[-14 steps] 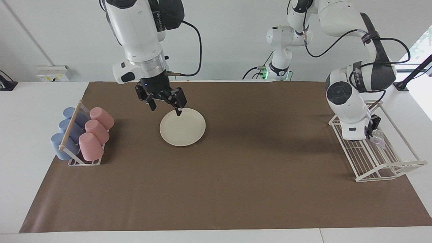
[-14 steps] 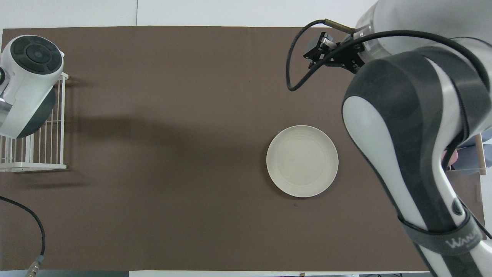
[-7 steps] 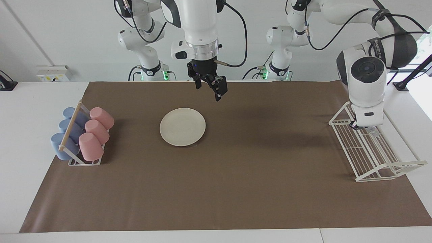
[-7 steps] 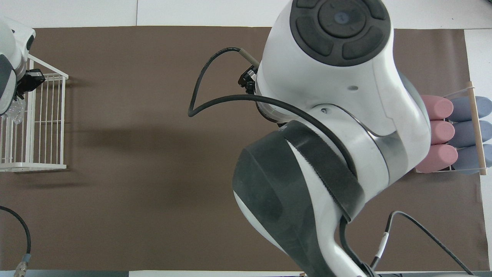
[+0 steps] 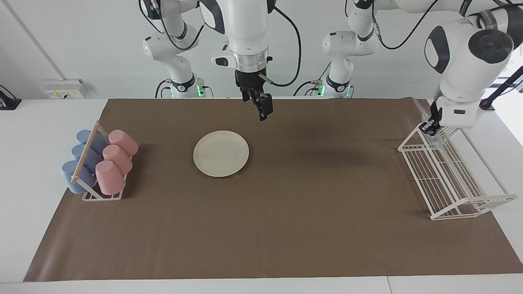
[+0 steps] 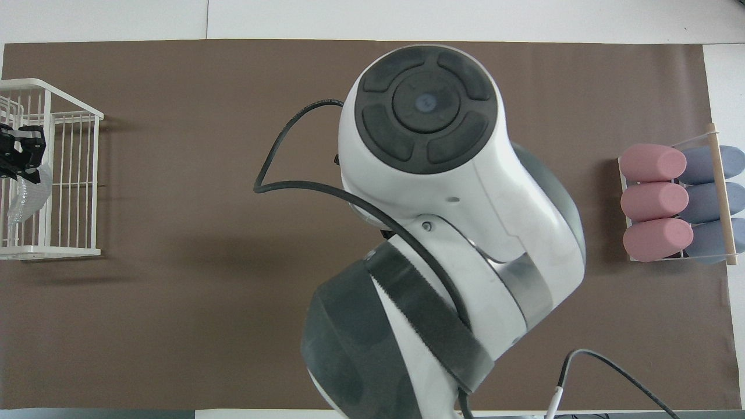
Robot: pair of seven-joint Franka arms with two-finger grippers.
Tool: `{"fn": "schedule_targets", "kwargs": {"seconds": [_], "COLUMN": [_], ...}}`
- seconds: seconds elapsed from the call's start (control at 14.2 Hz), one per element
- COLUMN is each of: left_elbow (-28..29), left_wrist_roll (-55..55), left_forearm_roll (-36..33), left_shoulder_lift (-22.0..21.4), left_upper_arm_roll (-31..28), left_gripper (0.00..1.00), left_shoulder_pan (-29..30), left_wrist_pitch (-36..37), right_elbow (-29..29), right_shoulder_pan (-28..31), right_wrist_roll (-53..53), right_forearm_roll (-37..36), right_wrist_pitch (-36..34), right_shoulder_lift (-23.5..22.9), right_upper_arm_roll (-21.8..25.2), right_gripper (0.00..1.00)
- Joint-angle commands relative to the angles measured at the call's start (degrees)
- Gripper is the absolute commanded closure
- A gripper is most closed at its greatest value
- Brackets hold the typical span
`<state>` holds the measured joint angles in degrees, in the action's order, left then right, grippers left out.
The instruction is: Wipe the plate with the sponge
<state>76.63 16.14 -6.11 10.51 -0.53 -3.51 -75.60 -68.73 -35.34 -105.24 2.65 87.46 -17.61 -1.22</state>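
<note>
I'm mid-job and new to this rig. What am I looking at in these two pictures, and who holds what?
Two robot arms work at a table with a brown mat. One picture faces them from across the table; the other looks down from above them, where the right arm hides the plate. On the mat lie the plate and a cup rack of pink cups and blue cups. The left gripper, over the white wire rack, is shut on the sponge. The right gripper hangs open and empty over the mat.
</note>
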Motion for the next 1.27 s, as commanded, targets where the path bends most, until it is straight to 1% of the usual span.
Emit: {"fn": "schedule_targets", "kwargs": {"seconds": [0.0,0.07,0.14,0.21,0.28,0.35,0.42,0.56,0.7,0.78,0.92,1.13,1.2], "left_elbow": [-1.7,-1.7,-1.4,0.0,4.1,8.3,13.4,25.0,34.0,36.8,41.2,46.0,47.5], "left_wrist_roll": [-4.0,-4.0,-4.1,-4.2,-4.6,-5.5,-5.9,-5.9,-6.6,-7.1,-9.6,-12.7,-14.5], "left_forearm_roll": [9.1,14.2,21.2,27.5,31.8,35.2,38.5,46.5,54.0,57.8,66.0,73.4,74.7], "left_shoulder_lift": [-0.1,-0.4,-0.6,-2.1,-4.1,-6.4,-9.0,-14.8,-18.9,-19.8,-19.9,-19.7,-19.6], "left_upper_arm_roll": [-0.1,-0.2,-0.2,-0.2,-0.1,-0.2,-0.3,-0.5,-0.5,-0.5,-0.5,-0.5,-0.4], "left_gripper": [1.0,1.0,1.0,1.0,1.0,1.0,1.0,1.0,1.0,1.0,1.0,1.0,1.0], "left_shoulder_pan": [0.9,3.2,6.3,9.4,11.6,12.5,12.7,13.5,14.3,14.3,14.5,13.9,13.4], "left_wrist_pitch": [5.6,6.6,6.9,7.0,6.4,5.9,4.3,-1.7,-6.4,-7.2,-7.3,-7.2,-7.2], "right_elbow": [-4.3,-4.4,-4.4,-4.3,-4.3,-4.0,-3.7,-4.0,-4.1,-4.1,-4.3,-4.4,-4.7], "right_shoulder_pan": [0.4,0.1,-1.5,-2.8,-3.8,-4.7,-5.3,-6.1,-6.3,-6.5,-6.6,-6.6,-6.6], "right_wrist_roll": [-6.8,-9.1,-12.7,-16.1,-18.7,-20.6,-21.8,-22.9,-23.0,-23.4,-23.5,-23.7,-24.3], "right_forearm_roll": [3.1,3.2,3.2,3.2,3.2,3.2,3.2,3.2,3.2,3.2,3.2,3.4,3.6], "right_wrist_pitch": [2.4,2.4,2.7,3.7,5.7,6.9,7.0,8.8,9.3,9.5,10.4,11.2,13.3], "right_shoulder_lift": [2.7,2.7,2.5,2.1,1.6,0.8,0.5,0.0,0.0,0.0,0.0,0.0,0.0], "right_upper_arm_roll": [0.0,0.1,0.0,0.1,0.0,0.1,0.1,0.1,0.1,0.0,0.0,0.0,0.0], "right_gripper": [0.0,0.0,0.0,0.0,0.0,0.0,0.03,0.01,0.0,0.0,0.0,0.0,0.0]}}
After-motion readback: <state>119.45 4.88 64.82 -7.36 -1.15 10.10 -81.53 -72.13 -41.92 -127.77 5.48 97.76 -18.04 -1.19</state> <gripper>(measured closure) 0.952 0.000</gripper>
